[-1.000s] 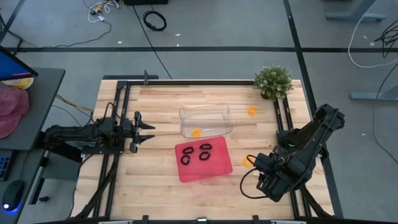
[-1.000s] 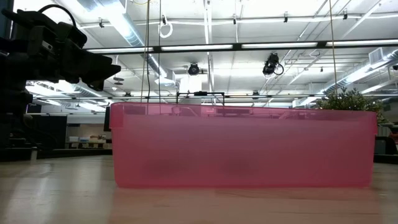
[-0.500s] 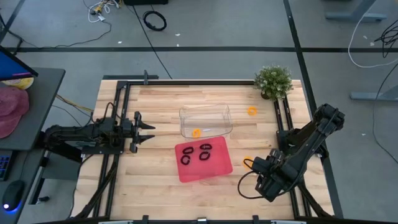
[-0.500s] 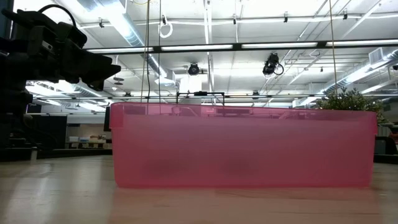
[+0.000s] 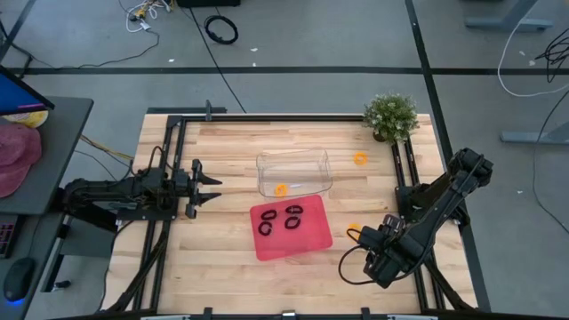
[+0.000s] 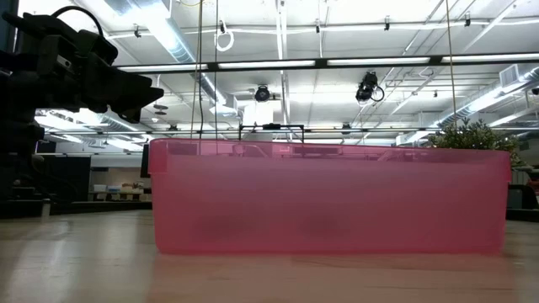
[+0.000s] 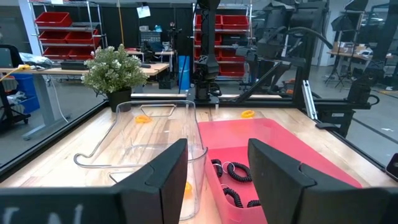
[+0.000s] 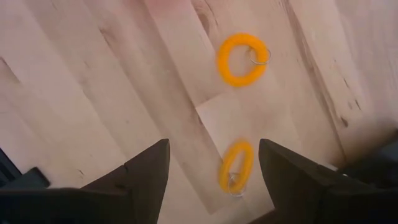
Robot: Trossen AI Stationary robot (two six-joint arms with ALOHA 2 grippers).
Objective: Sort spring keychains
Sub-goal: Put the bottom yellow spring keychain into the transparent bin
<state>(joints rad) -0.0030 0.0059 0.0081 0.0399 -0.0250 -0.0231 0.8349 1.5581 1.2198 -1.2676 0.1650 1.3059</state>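
Two orange spring keychains (image 8: 242, 59) (image 8: 236, 165) lie flat on the wood below my right gripper (image 8: 214, 180). It points down, open, above the one nearer it and touches nothing. In the high view my right gripper (image 5: 369, 249) is near the table's right near corner, and one of these keychains (image 5: 354, 229) shows beside it. Four black keychains (image 5: 265, 228) (image 5: 292, 222) (image 5: 294, 210) lie in the red tray (image 5: 267, 249). Another orange one (image 5: 281, 189) lies in the clear container (image 5: 294, 160), and one more (image 5: 360, 159) on the table at the far right. My left gripper (image 5: 209, 187) waits open and level at the left.
A potted plant (image 5: 390, 116) stands at the far right corner. The clear container stands just behind the red tray at the table's middle. In the low view the red tray (image 6: 328, 198) fills the front. Bare wood lies between the tray and my left gripper.
My right gripper has sunk toward the two orange keychains near the table's right near corner, still pointing down with its fingers the same width apart. The keychains and trays have not moved.
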